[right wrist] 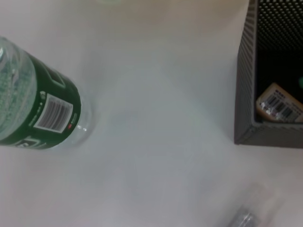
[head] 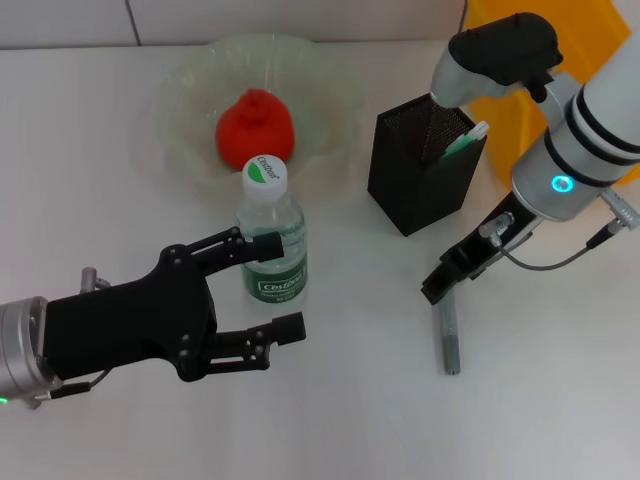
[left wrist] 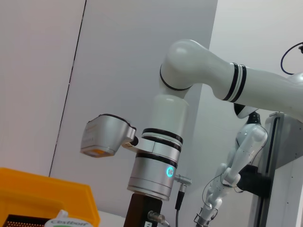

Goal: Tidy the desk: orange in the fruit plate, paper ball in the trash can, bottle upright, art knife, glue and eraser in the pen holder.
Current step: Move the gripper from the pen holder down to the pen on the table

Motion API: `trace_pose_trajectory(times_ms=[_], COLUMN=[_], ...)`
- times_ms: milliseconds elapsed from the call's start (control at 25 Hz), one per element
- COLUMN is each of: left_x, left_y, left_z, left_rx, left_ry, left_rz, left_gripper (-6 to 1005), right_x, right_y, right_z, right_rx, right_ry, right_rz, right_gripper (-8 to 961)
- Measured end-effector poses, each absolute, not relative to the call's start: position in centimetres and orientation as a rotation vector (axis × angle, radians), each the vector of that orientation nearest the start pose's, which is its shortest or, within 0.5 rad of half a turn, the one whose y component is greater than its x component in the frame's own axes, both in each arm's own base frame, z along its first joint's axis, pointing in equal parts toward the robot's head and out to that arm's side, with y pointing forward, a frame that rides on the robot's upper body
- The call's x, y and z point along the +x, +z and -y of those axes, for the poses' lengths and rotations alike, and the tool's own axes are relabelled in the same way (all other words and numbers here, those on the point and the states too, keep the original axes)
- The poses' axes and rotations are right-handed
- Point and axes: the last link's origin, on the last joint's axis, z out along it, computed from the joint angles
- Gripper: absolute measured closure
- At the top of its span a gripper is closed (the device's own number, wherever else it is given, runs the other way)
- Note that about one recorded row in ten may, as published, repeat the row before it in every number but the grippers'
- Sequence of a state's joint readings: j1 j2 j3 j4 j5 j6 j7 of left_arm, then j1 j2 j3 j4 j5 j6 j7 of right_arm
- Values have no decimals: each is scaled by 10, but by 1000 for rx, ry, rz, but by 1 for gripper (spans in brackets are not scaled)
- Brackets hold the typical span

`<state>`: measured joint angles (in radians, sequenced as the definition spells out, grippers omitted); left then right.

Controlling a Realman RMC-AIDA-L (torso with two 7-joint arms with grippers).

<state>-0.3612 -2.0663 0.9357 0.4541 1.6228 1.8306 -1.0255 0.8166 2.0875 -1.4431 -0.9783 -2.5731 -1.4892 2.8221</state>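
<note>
The step in hand looks like the art knife (head: 449, 340) — the last loose item, lying flat on the desk just below the right gripper (head: 447, 279), which hangs tilted over its upper end. Whether that claw's fingers are spread or closed I cannot tell. The next move, as I judge it, calls for settling down over the slim grey stick, pinching it, then lifting it to the pen holder (head: 420, 175), which stands just beyond the claw, toward the back of the desk.

The left gripper (head: 262, 290) is spread wide, empty, its upper finger right at the bottle (head: 271, 240), which stands upright.

Containers — the pen holder already has the glue (head: 465, 139) poking out of its top and the eraser (right wrist: 279, 104) lying inside. The fruit plate (head: 190, 100) holds the orange (head: 256, 125). The trash can (head: 500, 110) sits behind the right arm; its contents are hidden
</note>
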Motion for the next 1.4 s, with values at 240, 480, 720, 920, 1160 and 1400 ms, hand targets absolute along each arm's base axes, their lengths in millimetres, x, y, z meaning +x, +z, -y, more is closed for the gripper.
trace_pose_trajectory(times_ms=[240,480,720,920,1160,1400], left_x=[-262,-264,-265,-265,-266,-268], left_y=[-19,-19,-19,-20,-20,-23], left_z=[-246,-245,-244,-244,-245,-244], left_rx=[-2739,-2732,-2730,-2727,-2724,-2718], left_ry=[-1225,-1213,-1209,-1202,-1193,-1190], left_rz=[379,388,379,379,384,403], left_gripper=[139,139,139,139,140,139], right_x=[170,166,165,164,163,163], right_y=[-58,-63,-65,-65,-68,-69], right_z=[-368,-371,-373,-375,-373,-374], right_rx=[-2499,-2464,-2446,-2440,-2445,-2445], right_ry=[-661,-716,-724,-723,-739,-731], right_rz=[-1239,-1155,-1129,-1118,-1089,-1086], right_gripper=[327,335,342,348,384,476])
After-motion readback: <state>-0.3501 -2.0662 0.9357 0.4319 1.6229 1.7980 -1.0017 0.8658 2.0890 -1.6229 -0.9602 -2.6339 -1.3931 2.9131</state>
